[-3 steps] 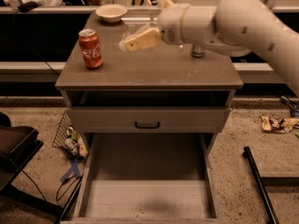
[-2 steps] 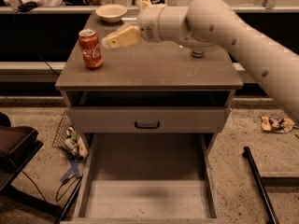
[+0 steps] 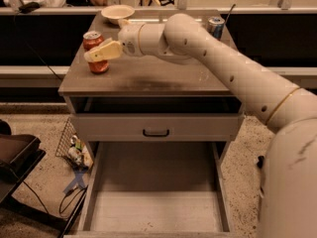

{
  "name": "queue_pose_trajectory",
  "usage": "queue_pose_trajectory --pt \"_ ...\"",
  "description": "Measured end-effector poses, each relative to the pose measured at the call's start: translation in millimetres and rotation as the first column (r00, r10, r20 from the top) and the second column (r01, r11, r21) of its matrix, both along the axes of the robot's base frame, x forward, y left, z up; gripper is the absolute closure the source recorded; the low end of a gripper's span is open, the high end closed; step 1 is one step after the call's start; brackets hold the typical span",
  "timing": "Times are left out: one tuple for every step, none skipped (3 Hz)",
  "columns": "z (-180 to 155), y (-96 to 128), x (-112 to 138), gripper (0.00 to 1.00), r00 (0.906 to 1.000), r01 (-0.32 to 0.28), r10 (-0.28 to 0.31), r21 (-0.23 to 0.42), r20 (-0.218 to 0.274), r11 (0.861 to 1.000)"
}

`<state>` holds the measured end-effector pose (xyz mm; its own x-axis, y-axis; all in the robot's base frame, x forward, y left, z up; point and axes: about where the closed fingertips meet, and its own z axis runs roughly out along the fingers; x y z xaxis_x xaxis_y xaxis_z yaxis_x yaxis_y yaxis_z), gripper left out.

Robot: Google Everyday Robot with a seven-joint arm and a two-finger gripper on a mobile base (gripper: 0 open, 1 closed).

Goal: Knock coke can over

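Note:
The coke can (image 3: 94,43), short and red-orange with a silver top, stands upright near the left edge of the grey cabinet top (image 3: 148,78). My gripper (image 3: 97,53) reaches in from the right on a long white arm. Its cream-coloured fingers (image 3: 105,50) overlap the can's front, at about mid height. The lower part of the can shows below the fingers.
A cream bowl (image 3: 118,13) sits at the back of the top. A taller silver-and-blue can (image 3: 216,26) stands at the back right, partly behind my arm. Below, the bottom drawer (image 3: 156,192) is pulled fully open. A wire basket (image 3: 72,145) and cables lie on the floor at left.
My gripper has swept left across the cabinet top, from its middle to the coke can. The can still stands upright in the same place.

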<state>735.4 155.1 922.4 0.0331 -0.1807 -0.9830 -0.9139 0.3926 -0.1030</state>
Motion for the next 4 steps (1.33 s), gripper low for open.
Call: queue_pose_trajectory --pt "-21 26 7 0.18 0.9994 -0.015 0.018 0.081 -0.029 0.997" --pt "-24 32 6 0.4 0.9991 -0.023 0.026 0.09 -0.033 0.996" --pt "-24 35 5 0.64 0.999 -0.028 0.031 0.09 -0.034 0.996" --pt "-24 38 4 0.88 0.9988 -0.032 0.035 0.091 -0.034 0.995"
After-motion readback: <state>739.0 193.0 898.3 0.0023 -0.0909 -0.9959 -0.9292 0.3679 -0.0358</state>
